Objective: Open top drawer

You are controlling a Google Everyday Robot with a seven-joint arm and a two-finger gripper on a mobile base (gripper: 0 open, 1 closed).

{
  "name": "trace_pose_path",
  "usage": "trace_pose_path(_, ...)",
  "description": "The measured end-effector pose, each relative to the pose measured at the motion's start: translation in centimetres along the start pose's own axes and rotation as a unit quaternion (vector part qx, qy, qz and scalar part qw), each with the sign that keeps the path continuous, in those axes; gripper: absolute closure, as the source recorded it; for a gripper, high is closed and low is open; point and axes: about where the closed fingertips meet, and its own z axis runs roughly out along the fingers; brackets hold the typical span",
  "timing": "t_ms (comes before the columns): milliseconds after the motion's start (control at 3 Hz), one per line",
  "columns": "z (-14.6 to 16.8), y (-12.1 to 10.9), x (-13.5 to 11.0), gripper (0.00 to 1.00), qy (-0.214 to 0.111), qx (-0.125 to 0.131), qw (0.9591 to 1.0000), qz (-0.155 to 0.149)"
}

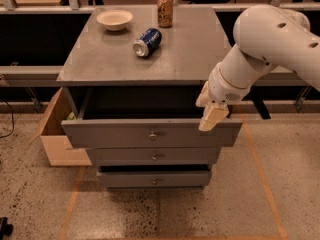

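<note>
The top drawer (115,133) is the widest grey drawer, with a small round metal knob (153,134) at its centre. It stands pulled out from the grey cabinet (190,54), and its dark inside shows behind the front. My gripper (210,118), cream-coloured at the end of the white arm (265,39), hangs over the right end of the drawer front, just above its top edge. It holds nothing that I can see.
Two narrower grey drawers (125,156) (125,180) sit below. On the cabinet top are a cream bowl (114,19), a blue can (147,42) on its side and an upright gold can (165,9). A cardboard box (55,139) stands left of the cabinet.
</note>
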Motion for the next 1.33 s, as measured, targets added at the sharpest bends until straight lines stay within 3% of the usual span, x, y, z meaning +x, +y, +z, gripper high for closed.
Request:
trace_pose_path(333, -0.1, 0.5, -0.2, 0.58, -0.006, 0.018, 0.9998, -0.005)
trace_pose_path(1000, 2.5, -2.1, -0.8, 1.0, -0.007, 0.068, 0.9974, -0.024)
trace_pose_path(1333, 4.9, -3.8, -0.9, 1.0, -0.017, 0.077, 0.9962, -0.036)
